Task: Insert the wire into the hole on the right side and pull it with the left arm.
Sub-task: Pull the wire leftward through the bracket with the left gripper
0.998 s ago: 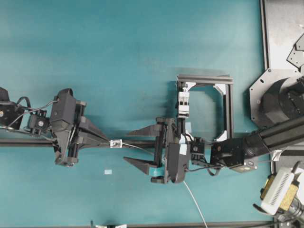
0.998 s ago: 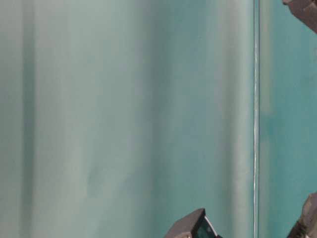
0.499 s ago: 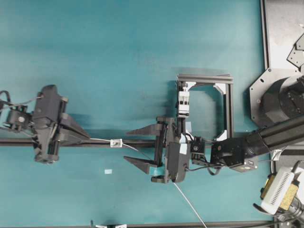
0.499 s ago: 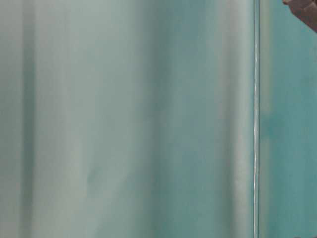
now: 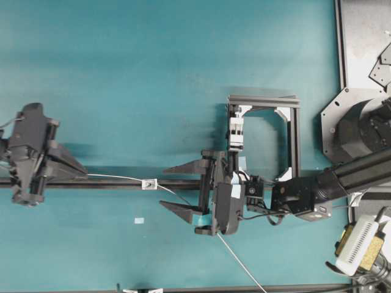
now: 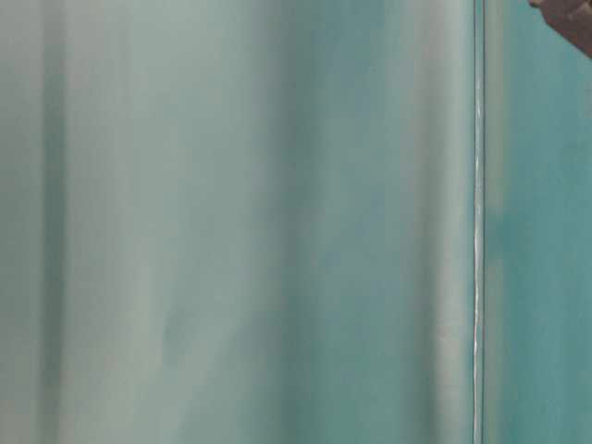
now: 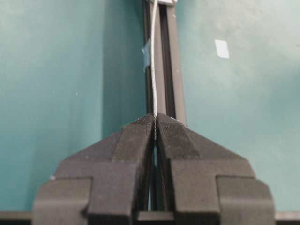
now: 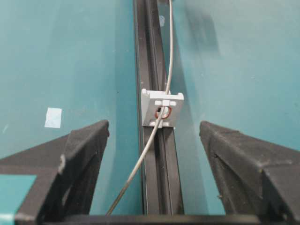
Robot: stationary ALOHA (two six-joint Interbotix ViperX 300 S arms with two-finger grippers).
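A thin pale grey wire (image 5: 119,178) runs through the hole (image 8: 163,112) of a small white bracket (image 5: 149,183) that sits on a black rail (image 5: 177,183). At the far left, the all-black left gripper (image 5: 84,174) is shut on the wire's end, and the wire (image 7: 153,70) leads straight out of its closed tips (image 7: 155,117). Right of the bracket my right gripper (image 5: 174,188) stands wide open, its fingers (image 8: 84,154) on either side of the rail. Between them the wire (image 8: 140,159) passes loose. The rest of the wire trails past the right wrist to the bottom edge.
A black frame (image 5: 292,137) with a white clip block (image 5: 236,130) stands behind the right wrist. A small pale tape square (image 5: 139,220) lies on the teal table. The right arm's base (image 5: 360,128) and a grey plate fill the right edge. The table-level view shows mostly blurred teal.
The left gripper has travelled well to the left along the rail, drawing more wire through the bracket. The trailing wire below the right wrist has shifted. The right gripper has held still.
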